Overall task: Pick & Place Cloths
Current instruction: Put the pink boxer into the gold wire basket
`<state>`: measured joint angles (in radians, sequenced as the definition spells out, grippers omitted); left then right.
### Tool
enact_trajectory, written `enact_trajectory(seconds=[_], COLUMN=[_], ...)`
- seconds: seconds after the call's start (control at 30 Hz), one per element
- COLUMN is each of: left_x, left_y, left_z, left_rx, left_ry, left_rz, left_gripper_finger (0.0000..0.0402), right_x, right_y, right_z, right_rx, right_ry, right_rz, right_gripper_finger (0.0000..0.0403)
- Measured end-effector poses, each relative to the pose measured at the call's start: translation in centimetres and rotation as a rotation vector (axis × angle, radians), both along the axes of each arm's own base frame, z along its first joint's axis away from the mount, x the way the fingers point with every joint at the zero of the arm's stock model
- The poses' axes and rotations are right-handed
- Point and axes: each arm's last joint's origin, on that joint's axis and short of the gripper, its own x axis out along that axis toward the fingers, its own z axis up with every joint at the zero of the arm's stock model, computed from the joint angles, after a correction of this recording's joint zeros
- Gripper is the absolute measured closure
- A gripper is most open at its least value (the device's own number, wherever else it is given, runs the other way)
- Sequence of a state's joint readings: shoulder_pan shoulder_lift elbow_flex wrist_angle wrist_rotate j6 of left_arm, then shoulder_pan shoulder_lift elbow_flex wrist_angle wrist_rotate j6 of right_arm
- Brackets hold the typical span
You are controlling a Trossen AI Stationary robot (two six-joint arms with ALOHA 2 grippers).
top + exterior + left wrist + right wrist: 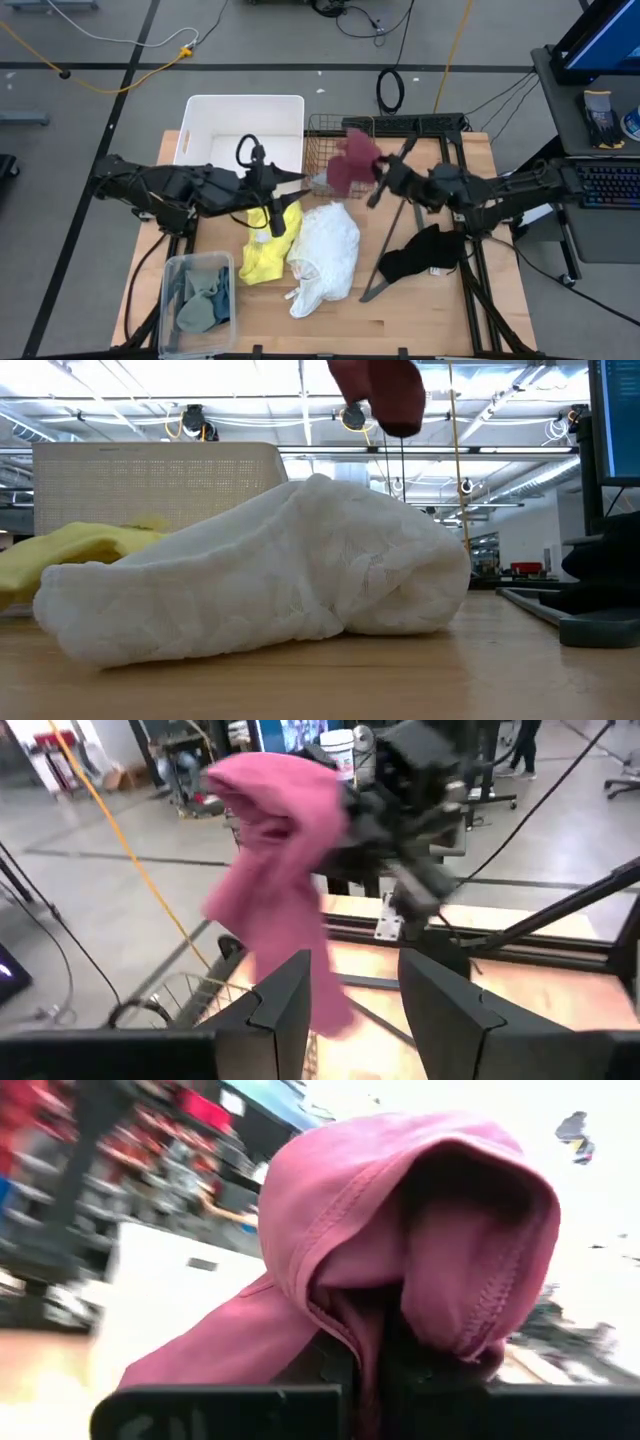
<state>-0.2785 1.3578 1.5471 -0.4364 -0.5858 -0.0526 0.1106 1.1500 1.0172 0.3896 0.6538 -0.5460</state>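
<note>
Right tool [378,172] is clamped on a maroon cloth [352,165], held up off the worktop [420,310] at upper centre of the high view, just over the near edge of a wire basket [330,128]. Cloth drapes over the tool's fingers and hangs down; in the low view it [378,392] shows at top centre, well above the table. Right wrist view is mostly filled by it [400,1240].

Left tool [300,183] sits left of the maroon cloth, near the white bin [243,112], fingers apart and holding nothing; left wrist view shows the two fingers [283,1005] spread with the cloth [285,870] hanging just beyond them.

White bin at upper left of the worktop: nothing visible inside the part that shows. Wire basket has something pale grey in it. Clear tub [196,262] at lower left holds teal and sage cloths [200,298].

On the worktop: yellow cloth [268,250] left of centre, touching the white cloth [325,255] at centre. Black cloth [420,255] lies right of centre, with a thin metal bar [390,235] running beside it. In the low view the white cloth [270,575] fills the middle, yellow cloth [80,550] behind at left.
</note>
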Motion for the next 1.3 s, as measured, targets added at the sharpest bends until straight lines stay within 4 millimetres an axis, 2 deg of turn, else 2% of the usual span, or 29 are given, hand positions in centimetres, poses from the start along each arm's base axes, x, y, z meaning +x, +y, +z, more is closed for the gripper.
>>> enact_trajectory(seconds=[0.13, 0.33, 0.53, 0.67, 0.93, 1.1, 1.3], left_x=[-0.1, -0.2, -0.2, -0.2, -0.3, -0.3, -0.3], left_y=[-0.2, -0.4, -0.5, -0.4, -0.4, -0.4, -0.4], left_z=[-0.4, -0.7, -0.7, -0.8, -1.1, -1.1, -1.1], left_rx=[-0.052, -0.094, -0.102, -0.099, -0.085, -0.070, -0.068], left_ry=[0.020, 0.034, 0.031, 0.040, 0.075, 0.080, 0.081], left_rz=[0.005, 0.006, 0.005, 0.006, 0.007, 0.003, 0.002], left_gripper_finger=[0.0249, 0.0249, 0.0249, 0.0249, 0.0249, 0.0249, 0.0249], right_x=[0.2, 0.7, 2.1, 3.3, 5.2, 5.9, 6.2], right_y=[-3.3, -8.6, -13.4, -15.8, -18.3, -18.6, -18.3], right_z=[-0.2, -1.1, -3.7, -6.5, -11.5, -13.5, -15.7], right_rx=[-0.037, 0.027, 0.135, 0.212, 0.353, 0.424, 0.485], right_ry=[0.029, -0.006, -0.021, 0.039, 0.132, 0.167, 0.290], right_rz=[-0.120, -0.112, -0.099, -0.145, -0.131, -0.140, -0.149], right_gripper_finger=[0.0402, 0.0402, 0.0402, 0.0402, 0.0402, 0.0400, 0.0399])
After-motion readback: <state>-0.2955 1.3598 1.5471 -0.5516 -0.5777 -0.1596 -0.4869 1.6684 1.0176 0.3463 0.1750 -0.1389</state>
